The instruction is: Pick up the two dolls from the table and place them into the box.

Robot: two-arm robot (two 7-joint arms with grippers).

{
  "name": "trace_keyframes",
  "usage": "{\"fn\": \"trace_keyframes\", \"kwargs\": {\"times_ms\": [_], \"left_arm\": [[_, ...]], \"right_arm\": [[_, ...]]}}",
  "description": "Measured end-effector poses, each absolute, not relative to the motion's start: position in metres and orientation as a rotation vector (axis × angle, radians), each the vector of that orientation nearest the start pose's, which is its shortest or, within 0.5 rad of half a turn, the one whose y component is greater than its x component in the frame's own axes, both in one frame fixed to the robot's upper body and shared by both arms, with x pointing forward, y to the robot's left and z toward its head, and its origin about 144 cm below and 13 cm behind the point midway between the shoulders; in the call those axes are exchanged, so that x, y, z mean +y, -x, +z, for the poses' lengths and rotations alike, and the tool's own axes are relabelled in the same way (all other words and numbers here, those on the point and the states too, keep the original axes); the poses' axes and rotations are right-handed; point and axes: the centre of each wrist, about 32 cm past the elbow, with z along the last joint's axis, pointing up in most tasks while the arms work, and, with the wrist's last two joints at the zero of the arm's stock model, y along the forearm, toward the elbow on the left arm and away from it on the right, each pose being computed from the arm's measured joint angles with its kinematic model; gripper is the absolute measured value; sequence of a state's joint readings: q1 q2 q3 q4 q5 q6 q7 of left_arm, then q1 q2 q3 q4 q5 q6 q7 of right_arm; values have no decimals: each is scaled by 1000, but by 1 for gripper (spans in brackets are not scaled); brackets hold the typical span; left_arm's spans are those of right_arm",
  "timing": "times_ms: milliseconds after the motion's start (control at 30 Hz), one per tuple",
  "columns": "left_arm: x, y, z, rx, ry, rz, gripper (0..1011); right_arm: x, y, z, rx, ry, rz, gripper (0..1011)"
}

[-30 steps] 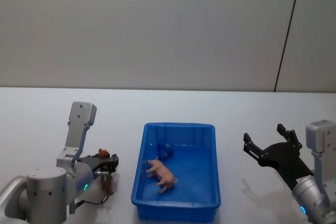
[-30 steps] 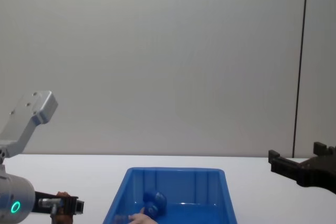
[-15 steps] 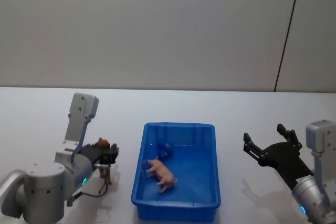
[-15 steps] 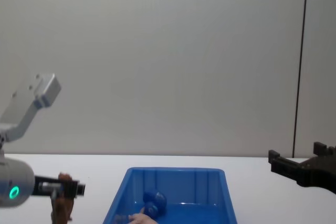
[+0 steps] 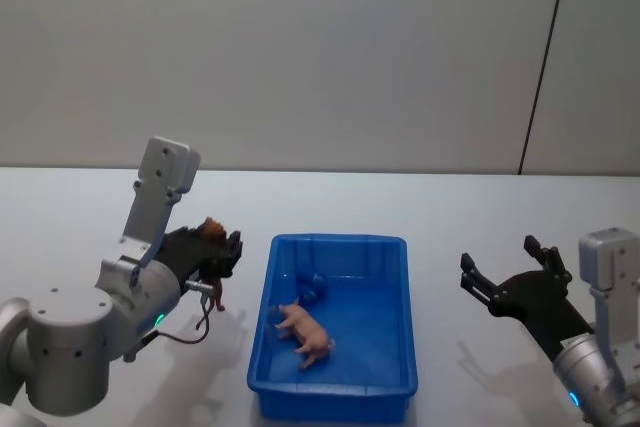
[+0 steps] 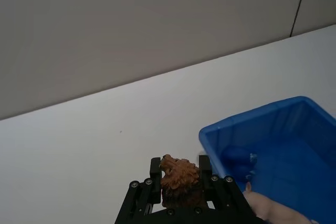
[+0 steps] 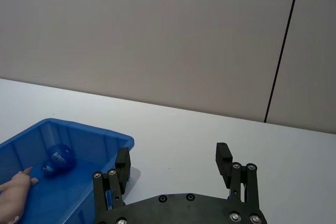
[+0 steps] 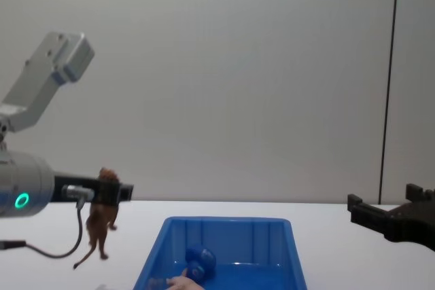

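One doll is already in the box: the pink doll lies on its side on the blue floor near the middle, a separate rounded blue object toward the far wall. By my reading that leaves half the task to do. The brown doll, a rough-textured lion figure, hangs in the air, clear of the table, with its head pinched between the jaws of the left gripper and its legs and thin tail dangling below, as the chest view shows from the side. It sits just left of the box's rim, not yet over the opening, so what remains is a short carry rightward over the rim and a release above a bare part of the floor. The left wrist view shows the lion's maned head gripped squarely between the two black fingers. The right gripper hovers idle over the table to the right of the box, jaws spread wide and holding nothing.
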State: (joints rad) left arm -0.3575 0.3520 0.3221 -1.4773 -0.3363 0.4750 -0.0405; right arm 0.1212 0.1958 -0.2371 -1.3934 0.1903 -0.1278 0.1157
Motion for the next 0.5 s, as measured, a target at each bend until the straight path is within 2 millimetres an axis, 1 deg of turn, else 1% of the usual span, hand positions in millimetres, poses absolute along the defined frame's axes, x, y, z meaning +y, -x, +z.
{"fn": "trace_keyframes", "kwargs": {"times_ms": [133, 500], "left_arm": [[244, -541, 1229, 98, -308, 1222, 413], [243, -546, 1238, 39, -242, 1084, 413]], "right_arm": [[-222, -485, 1120, -42, 0, -1257, 1001], [-222, -485, 1120, -42, 0, -1257, 1001]]}}
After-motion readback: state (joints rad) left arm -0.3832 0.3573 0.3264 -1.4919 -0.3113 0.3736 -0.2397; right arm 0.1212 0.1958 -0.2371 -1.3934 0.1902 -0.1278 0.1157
